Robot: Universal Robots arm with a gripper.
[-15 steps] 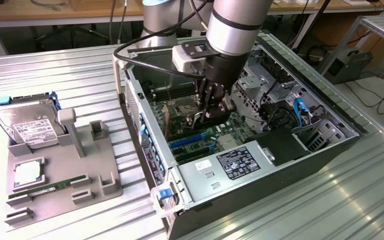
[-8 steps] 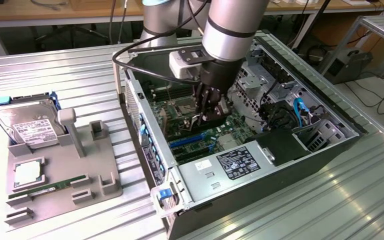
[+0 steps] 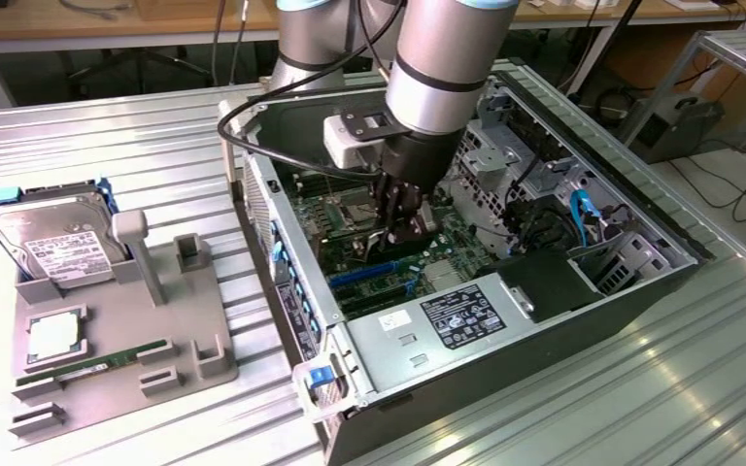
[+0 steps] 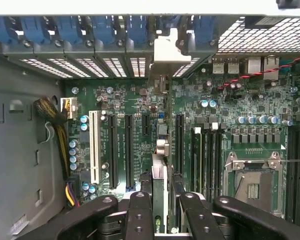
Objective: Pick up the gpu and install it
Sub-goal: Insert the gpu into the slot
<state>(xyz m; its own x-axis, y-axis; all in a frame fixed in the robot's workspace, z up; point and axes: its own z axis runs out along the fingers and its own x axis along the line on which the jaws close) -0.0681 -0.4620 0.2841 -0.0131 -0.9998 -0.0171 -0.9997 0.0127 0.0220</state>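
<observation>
Outside the open black metal computer case [image 3: 632,282], on the exterior view's left: a grey plastic fixture tray [image 3: 191,359] is seen. A silver hard drive with a white label [image 3: 55,238] and a thin green memory stick [image 3: 94,364] are seated in it. Neither is touched.

Inside the case, around the middle: the gpu [image 4: 159,200], a flat black rectangular card with a long silver metal end bracket, is seen edge-on in the wrist view. It is held upright over the green motherboard [image 4: 135,95], parallel to the long black slots, bracket end toward the case's perforated rear wall. Whether its lower edge is in a slot cannot be told.

Handling, as judged: light and stiff, but fragile. It is best taken by its two flat faces, away from the contact edge. Being thin, it could tilt in a loose grip.

The black-fingered gripper [image 4: 161,182] is closed partway and clamped on the gpu, with fingers [image 4: 140,210] pressed to each face.

Inside the case, toward the exterior view's right: blue cables [image 3: 583,216] are seen, well apart from the gripper.
</observation>
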